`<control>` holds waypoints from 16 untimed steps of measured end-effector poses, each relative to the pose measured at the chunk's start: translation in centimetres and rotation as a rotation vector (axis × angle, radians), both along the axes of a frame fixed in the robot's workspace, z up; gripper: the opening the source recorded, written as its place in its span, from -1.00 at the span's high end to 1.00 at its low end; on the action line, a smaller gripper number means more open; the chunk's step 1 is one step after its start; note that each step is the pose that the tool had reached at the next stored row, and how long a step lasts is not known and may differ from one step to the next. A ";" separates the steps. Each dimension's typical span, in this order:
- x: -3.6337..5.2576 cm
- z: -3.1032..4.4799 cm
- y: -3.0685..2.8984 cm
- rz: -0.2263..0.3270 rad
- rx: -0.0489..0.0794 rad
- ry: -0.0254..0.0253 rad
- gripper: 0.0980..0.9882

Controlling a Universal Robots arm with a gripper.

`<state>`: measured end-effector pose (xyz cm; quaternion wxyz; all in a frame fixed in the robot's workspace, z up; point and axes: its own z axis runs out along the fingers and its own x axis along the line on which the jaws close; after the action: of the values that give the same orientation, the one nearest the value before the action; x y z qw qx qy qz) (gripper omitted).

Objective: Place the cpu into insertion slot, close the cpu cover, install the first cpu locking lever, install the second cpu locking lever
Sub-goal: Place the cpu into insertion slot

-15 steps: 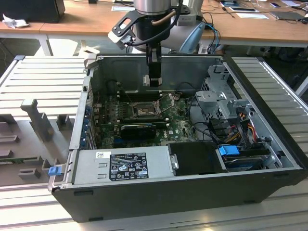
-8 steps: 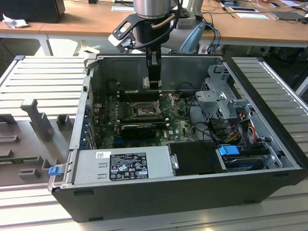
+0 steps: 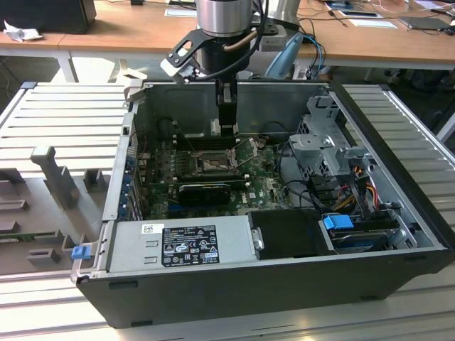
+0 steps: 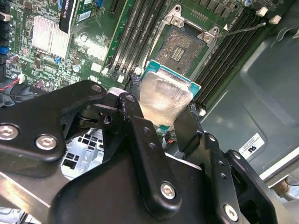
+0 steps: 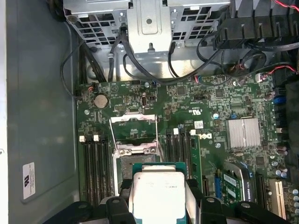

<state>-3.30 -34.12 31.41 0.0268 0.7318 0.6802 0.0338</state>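
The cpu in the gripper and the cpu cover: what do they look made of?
The cpu: dull, smeared silver metal lid on a green board edge, apparently. The cpu cover: thin bare sheet metal, probably steel, with a bright silvery sheen.

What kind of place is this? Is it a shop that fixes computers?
Probably a robotics lab or workshop. A robot arm hangs over an opened computer case on a ribbed metal bench, its gripper holding the cpu, with wooden desks carrying papers and cables behind.
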 end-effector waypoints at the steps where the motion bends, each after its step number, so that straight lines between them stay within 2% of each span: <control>1: 0.00 -0.10 0.00 0.000 0.000 0.0000 0.02; 4: 0.00 -0.49 0.00 0.000 0.000 0.0000 0.02; 8: -0.08 -1.47 0.00 0.021 0.000 -0.0001 0.02; 16: -0.09 -1.86 0.00 0.026 0.000 0.0002 0.02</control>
<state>-3.39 -34.12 29.56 0.0262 0.7228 0.6897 0.0342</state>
